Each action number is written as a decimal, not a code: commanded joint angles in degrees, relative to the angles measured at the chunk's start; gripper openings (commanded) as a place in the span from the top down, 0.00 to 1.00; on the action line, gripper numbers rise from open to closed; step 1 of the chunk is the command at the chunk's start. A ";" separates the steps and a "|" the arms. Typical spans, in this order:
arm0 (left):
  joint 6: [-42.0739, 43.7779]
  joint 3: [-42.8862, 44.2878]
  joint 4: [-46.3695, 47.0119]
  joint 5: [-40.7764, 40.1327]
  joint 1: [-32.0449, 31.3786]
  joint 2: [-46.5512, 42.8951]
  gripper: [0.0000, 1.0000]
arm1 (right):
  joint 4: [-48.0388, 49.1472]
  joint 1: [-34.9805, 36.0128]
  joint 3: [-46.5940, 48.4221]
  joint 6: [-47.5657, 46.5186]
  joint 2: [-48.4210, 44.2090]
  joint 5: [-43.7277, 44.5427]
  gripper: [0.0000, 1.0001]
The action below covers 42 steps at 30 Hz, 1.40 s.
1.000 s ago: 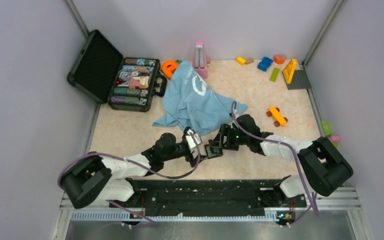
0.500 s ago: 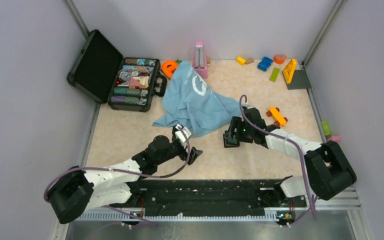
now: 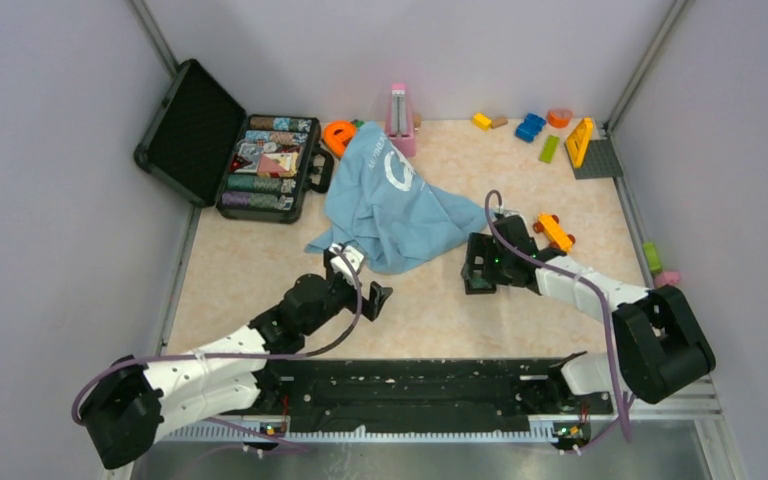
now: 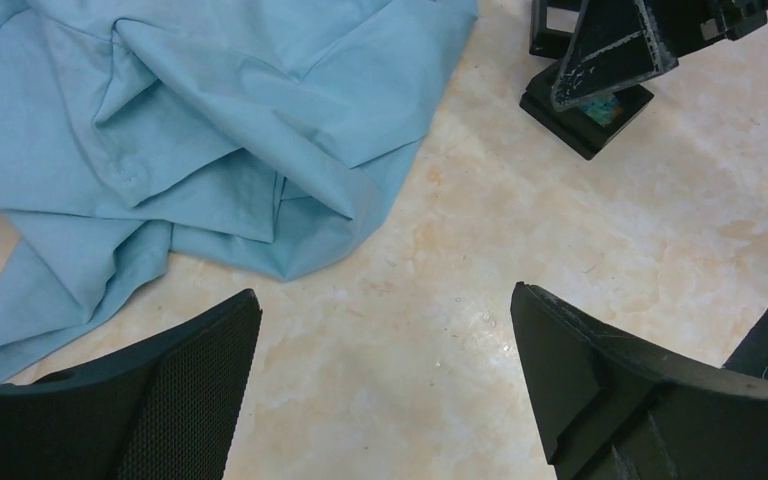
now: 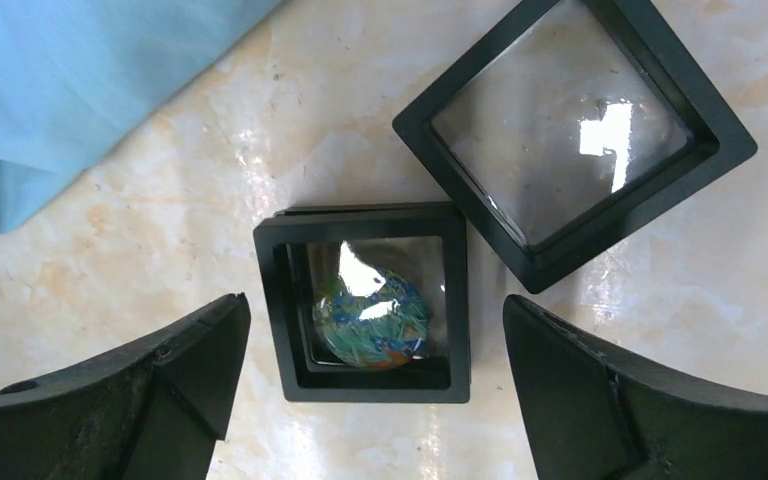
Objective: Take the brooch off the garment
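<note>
Hovering my right gripper (image 3: 478, 266), jaws spread and empty, straight over the brooch (image 5: 373, 320), which is lying in a black frame box (image 5: 282, 300) beside the T-shirt (image 3: 390, 205), toward the desk's right edge; my left gripper (image 4: 385, 298), likewise spread, is sitting farther off.

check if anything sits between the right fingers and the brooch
The brooch lies in a black frame under the open right fingers, apart from the garment. The frame's rim rings it, and glare hints at a clear film over it, though I cannot be sure. The second frame lies beside it.

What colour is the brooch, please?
The brooch is teal-green with blue and orange flecks; right wrist view.
</note>
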 commanded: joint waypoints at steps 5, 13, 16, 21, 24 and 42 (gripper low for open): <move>1.20 -0.48 -2.87 -6.88 1.04 -6.33 0.01 | -6.07 -0.33 6.30 -4.60 -5.59 3.28 0.01; 1.49 3.57 -8.95 -11.07 17.29 -7.96 0.04 | 1.72 -11.58 2.89 -8.32 -16.11 6.73 0.04; 0.53 1.36 -2.58 -8.57 28.85 -8.35 0.04 | 15.85 -15.58 -6.44 -13.29 -23.17 9.41 0.04; 0.55 -0.32 7.77 -10.62 40.39 -1.10 0.04 | 41.85 -18.44 -20.97 -21.73 -29.37 13.73 0.05; 0.99 -2.32 17.86 -10.15 44.78 6.54 0.06 | 52.52 -21.14 -25.55 -24.95 -25.54 14.08 0.06; 2.05 0.59 39.81 -7.22 50.23 32.85 0.02 | 83.82 -22.42 -26.81 -31.02 6.59 3.61 0.01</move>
